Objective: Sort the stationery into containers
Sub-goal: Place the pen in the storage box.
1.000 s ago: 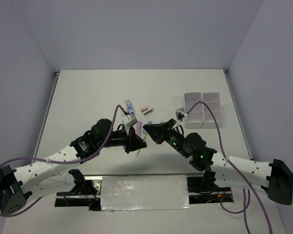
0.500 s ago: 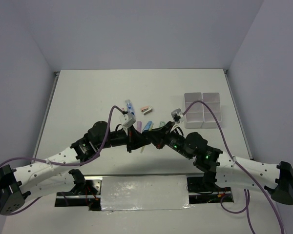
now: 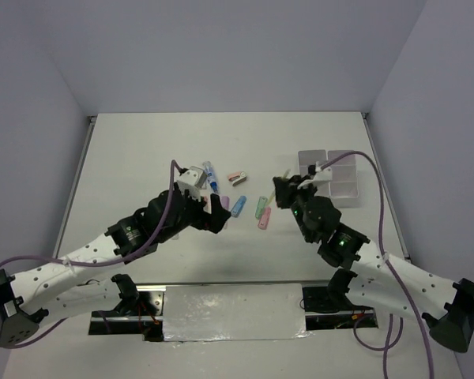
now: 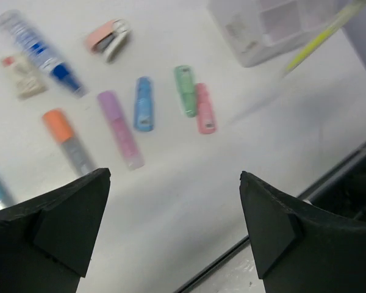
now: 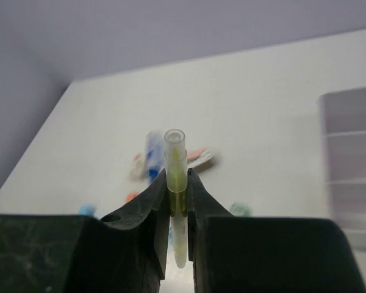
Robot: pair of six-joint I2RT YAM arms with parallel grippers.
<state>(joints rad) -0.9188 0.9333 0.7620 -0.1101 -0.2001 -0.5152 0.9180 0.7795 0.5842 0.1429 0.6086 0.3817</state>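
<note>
White tabletop [image 3: 142,150], markers [image 4: 143,105] under splayed left pincer [image 4: 174,183], right pincer [image 5: 177,182] clamped on yellow pen [image 5: 175,146] near bins [image 3: 341,155]

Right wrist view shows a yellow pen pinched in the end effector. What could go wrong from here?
The pen is gripped at one narrow spot by the right end effector, so it may pivot or slip. It looks long against the bins; released, it could catch a rim and tip out.
</note>
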